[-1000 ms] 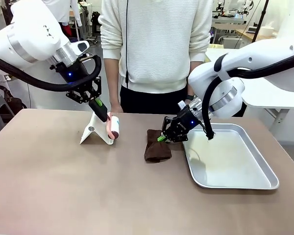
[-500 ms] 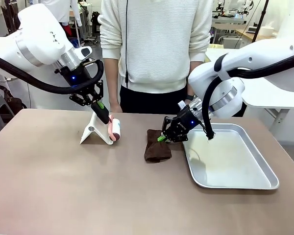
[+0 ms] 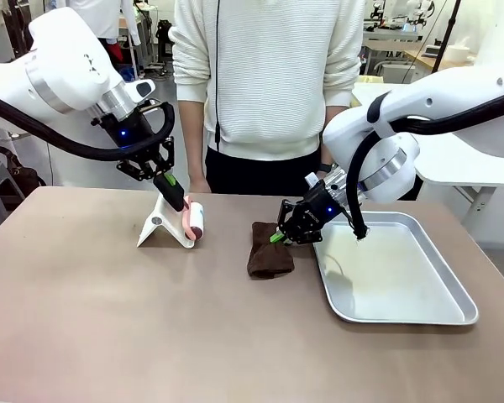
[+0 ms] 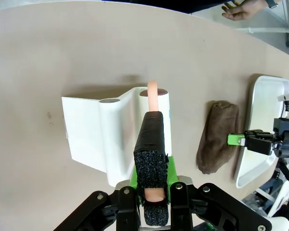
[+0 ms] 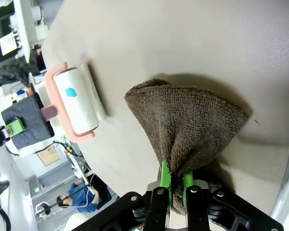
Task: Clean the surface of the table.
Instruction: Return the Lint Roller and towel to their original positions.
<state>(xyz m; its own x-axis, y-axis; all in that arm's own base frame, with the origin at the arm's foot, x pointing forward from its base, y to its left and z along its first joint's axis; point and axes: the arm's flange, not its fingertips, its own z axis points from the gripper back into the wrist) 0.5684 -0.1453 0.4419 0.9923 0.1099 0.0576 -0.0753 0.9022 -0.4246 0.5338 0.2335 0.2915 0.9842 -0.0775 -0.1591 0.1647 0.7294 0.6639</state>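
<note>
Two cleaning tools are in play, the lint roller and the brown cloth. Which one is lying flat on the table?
The brown cloth, pinched at one edge by the right end effector, lies on the table beside the metal tray. The lint roller sits in its white stand, gripped by the left end effector.

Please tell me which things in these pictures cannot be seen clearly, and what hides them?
- Lint roller handle: in the left wrist view, the left gripper fingers cover most of it.
- Brown cloth: in the right wrist view, its pinched corner is hidden between the right gripper pads.
- Metal tray: the right wrist view's right edge cuts it off.
- Person's hand: cut off by the top edge in the left wrist view.
</note>
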